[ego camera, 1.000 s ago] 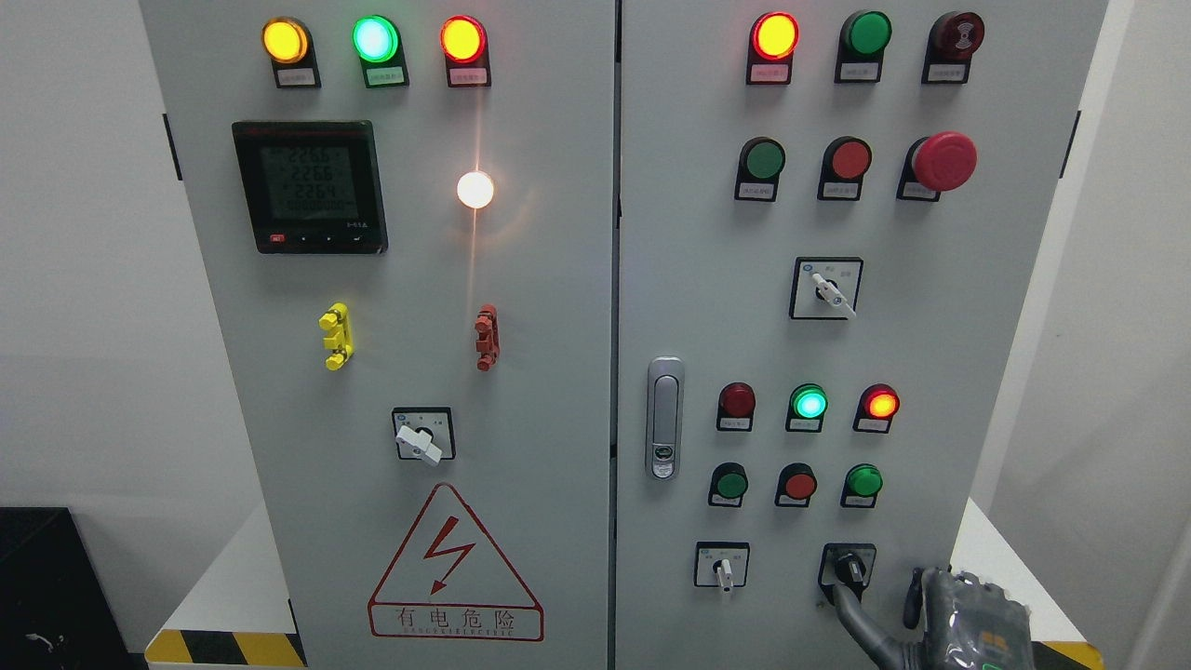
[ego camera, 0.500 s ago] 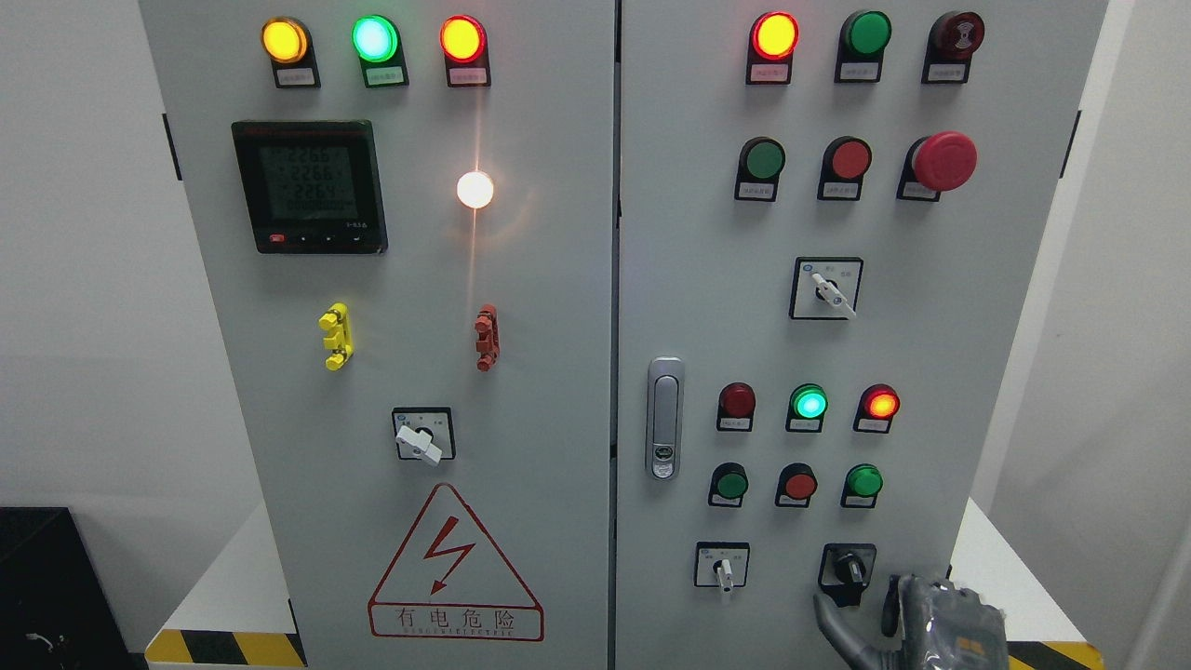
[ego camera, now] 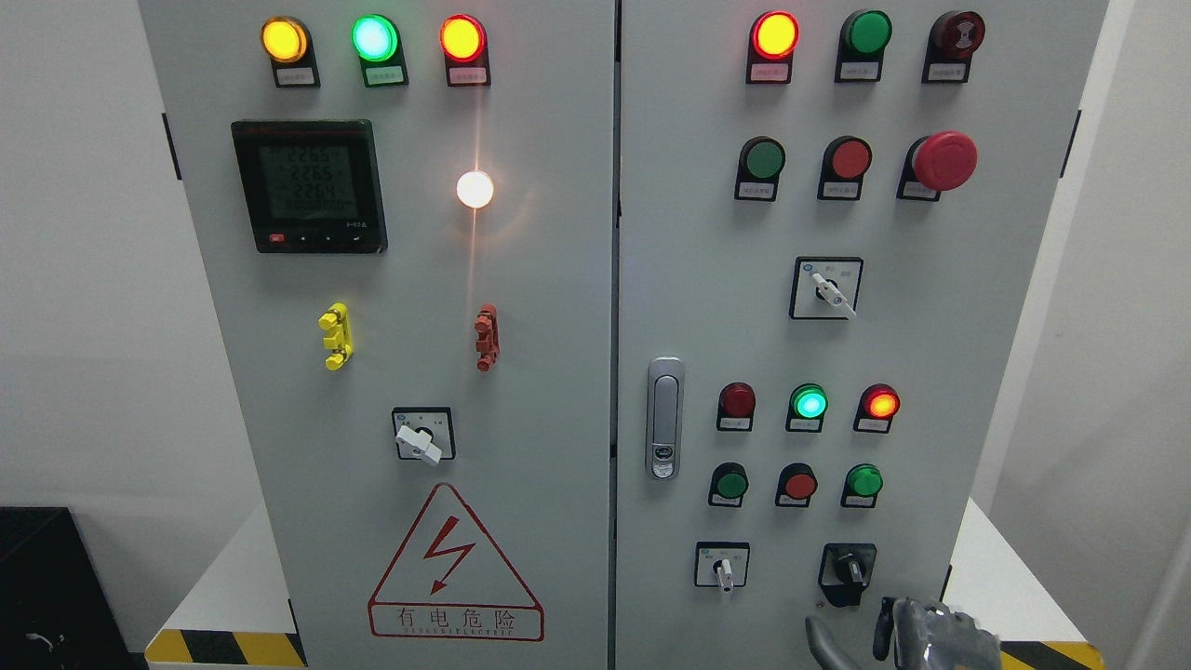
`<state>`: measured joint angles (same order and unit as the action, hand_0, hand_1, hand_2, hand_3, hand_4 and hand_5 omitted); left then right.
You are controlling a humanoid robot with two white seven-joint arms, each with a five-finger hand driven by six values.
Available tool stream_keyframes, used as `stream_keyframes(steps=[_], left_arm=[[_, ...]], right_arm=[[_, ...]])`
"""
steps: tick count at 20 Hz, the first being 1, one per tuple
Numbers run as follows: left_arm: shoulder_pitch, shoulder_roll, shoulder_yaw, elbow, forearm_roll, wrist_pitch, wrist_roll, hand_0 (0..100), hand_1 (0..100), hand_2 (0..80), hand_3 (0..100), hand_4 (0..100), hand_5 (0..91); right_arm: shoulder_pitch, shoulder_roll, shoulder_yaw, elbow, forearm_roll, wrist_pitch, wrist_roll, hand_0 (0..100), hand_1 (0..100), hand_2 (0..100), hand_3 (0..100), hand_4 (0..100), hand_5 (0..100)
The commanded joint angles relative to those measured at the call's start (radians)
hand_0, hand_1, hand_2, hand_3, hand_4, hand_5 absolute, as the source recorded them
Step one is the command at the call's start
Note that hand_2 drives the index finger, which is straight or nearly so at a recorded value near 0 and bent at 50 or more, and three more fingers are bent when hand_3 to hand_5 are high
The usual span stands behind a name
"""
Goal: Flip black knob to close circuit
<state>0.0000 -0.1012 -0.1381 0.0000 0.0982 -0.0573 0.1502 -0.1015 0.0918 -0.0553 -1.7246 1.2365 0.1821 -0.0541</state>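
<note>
Dropped lower and away since the frame before, the right hand [ego camera: 916,633], now down at five o'clock of the black knob [ego camera: 847,566] and clear of it, near the bottom edge. Fingers [ego camera: 823,640] loosely spread, holding nothing. Knob itself sitting bare in its black plate low on the cabinet's right door [ego camera: 689,233], at three o'clock of the white selector switch [ego camera: 723,569]. Looks like the step after the turn, withdrawing. Next up, probably: checking that the pointer stands in its closed position.
</note>
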Motion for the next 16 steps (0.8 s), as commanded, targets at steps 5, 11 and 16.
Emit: stream_keyframes(steps=[5,11,16], left_arm=[[0.023,0.0,0.0,-0.029,0.0,0.001,0.0,12,56,0.0,0,0,0.0],[0.023,0.0,0.0,-0.029,0.0,0.001,0.0,12,56,0.0,0,0,0.0],[0.023,0.0,0.0,-0.029,0.0,0.001,0.0,12,56,0.0,0,0,0.0]], right_arm=[[0.187,0.016,0.018,-0.254,-0.336,-0.039,-0.059,0,10,57,88,83,79],[0.287,0.016,0.018,-0.288,-0.687,-0.183,-0.147,0,10,42,72,67,55],[0.332,0.017,0.025,-0.288,-0.952,-0.245,-0.148,0,10,34,56,54,45]])
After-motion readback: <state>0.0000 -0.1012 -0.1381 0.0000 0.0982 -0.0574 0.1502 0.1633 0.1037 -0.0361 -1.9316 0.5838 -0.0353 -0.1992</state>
